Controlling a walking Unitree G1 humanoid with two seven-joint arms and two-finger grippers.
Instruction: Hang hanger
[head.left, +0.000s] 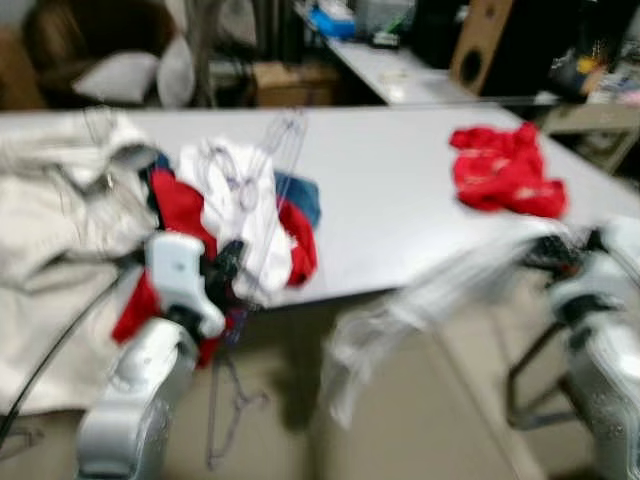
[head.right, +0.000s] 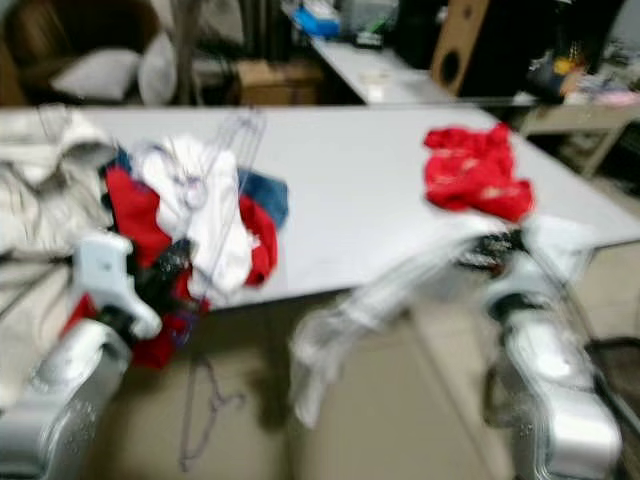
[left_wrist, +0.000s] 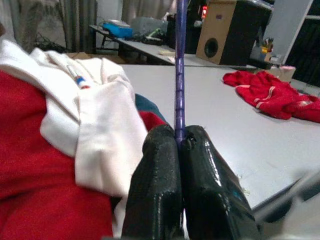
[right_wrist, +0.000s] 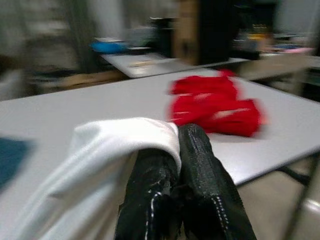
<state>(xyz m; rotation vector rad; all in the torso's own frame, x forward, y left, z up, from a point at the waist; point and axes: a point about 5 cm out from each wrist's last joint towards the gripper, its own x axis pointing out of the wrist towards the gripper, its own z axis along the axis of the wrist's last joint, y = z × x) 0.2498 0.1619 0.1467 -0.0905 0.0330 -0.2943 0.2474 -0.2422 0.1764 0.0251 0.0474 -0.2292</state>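
While the left gripper pinches a thin purple wire hanger, the right gripper clamps soft white cloth

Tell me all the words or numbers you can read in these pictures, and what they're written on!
None can be read.
Crumpled red cloth garment on the white table: pale stripes or markings, too blurred to read.
White cloth shirt in the pile: a small red and blue mark near its collar, no letters legible.
Brown wooden speaker box: no label visible.

no legible txt, no labels, no brands, pics too blurry
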